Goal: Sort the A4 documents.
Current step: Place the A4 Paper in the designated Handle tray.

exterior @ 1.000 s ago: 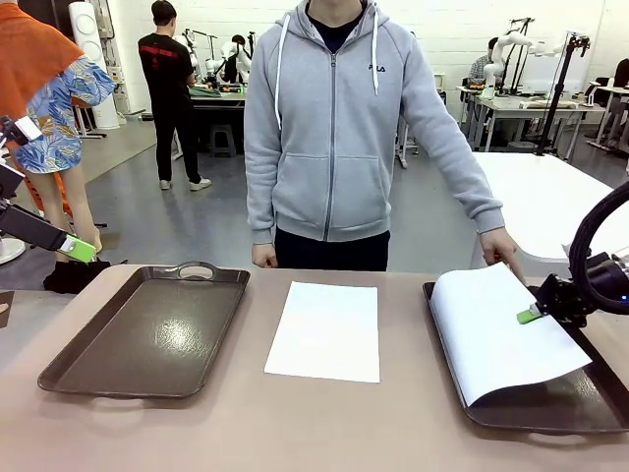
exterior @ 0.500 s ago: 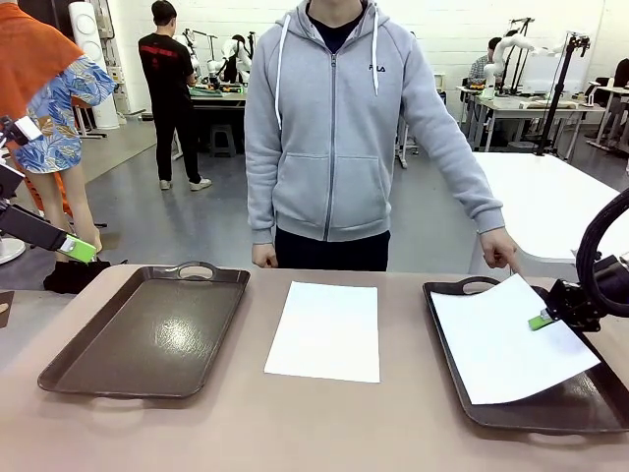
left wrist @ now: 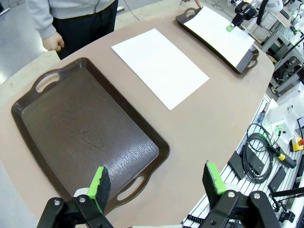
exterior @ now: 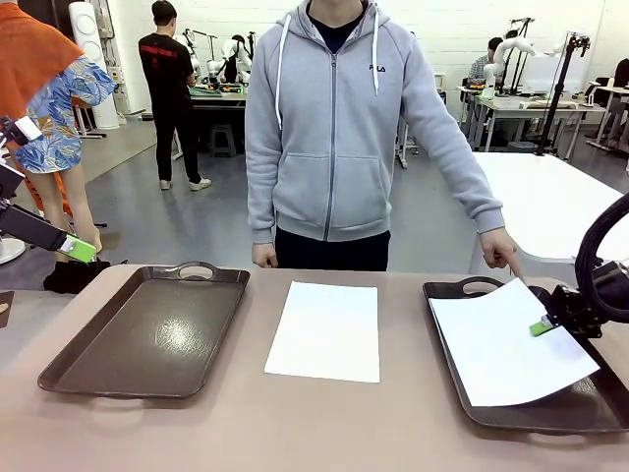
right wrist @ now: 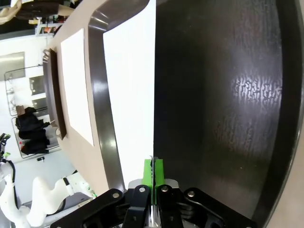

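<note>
One A4 document (exterior: pixel 324 329) lies flat on the table between the two trays, also seen from the left wrist (left wrist: pixel 159 66). A second A4 document (exterior: pixel 506 344) rests slanted in the right dark brown tray (exterior: pixel 439 324). My right gripper (exterior: pixel 542 325) is shut on that sheet's far right edge. The right wrist view has the green pads (right wrist: pixel 153 173) pinched on the sheet (right wrist: pixel 130 95) over the tray floor (right wrist: pixel 223 95). My left gripper (left wrist: pixel 156 183) hangs open, with nothing in it, above the near end of the left tray (left wrist: pixel 80 128).
The left tray (exterior: pixel 147 329) holds nothing. A person in a grey hoodie stands at the far edge, one hand (exterior: pixel 499 246) just beyond the right tray's far handle, the other hand (exterior: pixel 263 258) at the table edge. Cables and equipment (left wrist: pixel 266 152) lie beyond the table's side.
The sheet in the right gripper was curled up above the right tray; it has come down and lies nearly flat in it. The gripper moved right with it. The left arm stayed still.
</note>
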